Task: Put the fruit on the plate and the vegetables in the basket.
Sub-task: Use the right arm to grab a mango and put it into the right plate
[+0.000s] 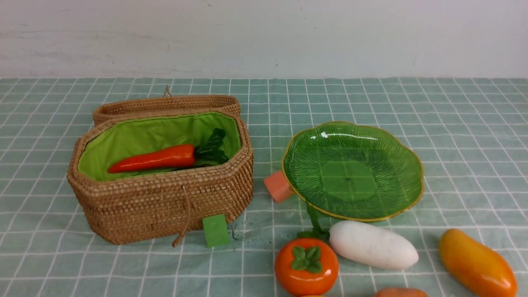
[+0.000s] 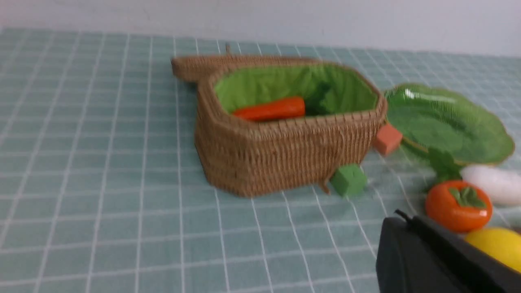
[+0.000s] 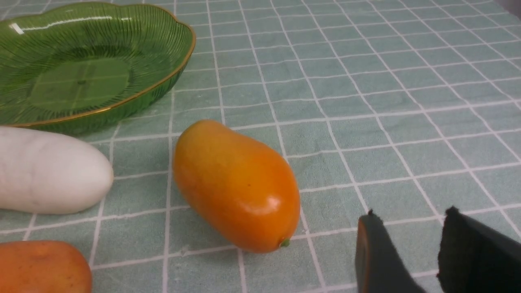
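Fingers of left gripper (image 2: 401, 228) pressed together; fingers of right gripper (image 3: 411, 215) held narrowly apart above checked cloth (image 3: 366, 122). Glossy red-orange carrot (image 1: 154, 159) laid in lime-lined basket (image 1: 165, 206), 9 o'clock of ribbed green plate (image 1: 350, 181); persimmon (image 1: 306, 266) and white radish (image 1: 373, 245) at 6, mango (image 1: 476, 264) at 4. Lemon (image 2: 496, 246) shown clearly by left wrist view only

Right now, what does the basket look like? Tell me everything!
The basket is tan woven wicker with eight sides, and it stands upright and open on the checked cloth. Its woven lid lies flipped open behind it. A bright lime-green lining covers the inside, where a carrot lies on its side. A cord loop dangles down the front wall, and a green cube sits right against the foot of that wall.
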Motion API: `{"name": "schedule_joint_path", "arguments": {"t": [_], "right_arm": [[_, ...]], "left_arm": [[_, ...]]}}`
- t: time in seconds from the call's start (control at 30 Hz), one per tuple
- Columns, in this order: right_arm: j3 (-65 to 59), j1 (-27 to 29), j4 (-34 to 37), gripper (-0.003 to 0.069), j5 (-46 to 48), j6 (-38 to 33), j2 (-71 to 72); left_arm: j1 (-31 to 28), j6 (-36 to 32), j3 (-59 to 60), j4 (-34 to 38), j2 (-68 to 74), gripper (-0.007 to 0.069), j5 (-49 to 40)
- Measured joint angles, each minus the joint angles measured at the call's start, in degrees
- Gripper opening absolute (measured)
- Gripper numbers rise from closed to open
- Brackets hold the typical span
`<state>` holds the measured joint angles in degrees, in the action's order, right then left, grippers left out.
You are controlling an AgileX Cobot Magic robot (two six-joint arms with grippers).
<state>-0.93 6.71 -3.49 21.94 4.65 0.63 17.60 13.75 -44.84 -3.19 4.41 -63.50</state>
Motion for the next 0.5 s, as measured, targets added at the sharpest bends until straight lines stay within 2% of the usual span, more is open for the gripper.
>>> {"name": "schedule_joint_path", "arguments": {"t": [0.27,0.5], "right_arm": [[0.0,0.0,0.0,0.0242,0.0,0.0,0.0],[0.0,0.0,0.0,0.0242,0.0,0.0,0.0]], "left_arm": [[0.0,-0.48,3.05,1.21,2.15,-0.0013,5.41],[0.0,-0.48,3.16,0.84,2.41,-0.0013,5.58]]}}
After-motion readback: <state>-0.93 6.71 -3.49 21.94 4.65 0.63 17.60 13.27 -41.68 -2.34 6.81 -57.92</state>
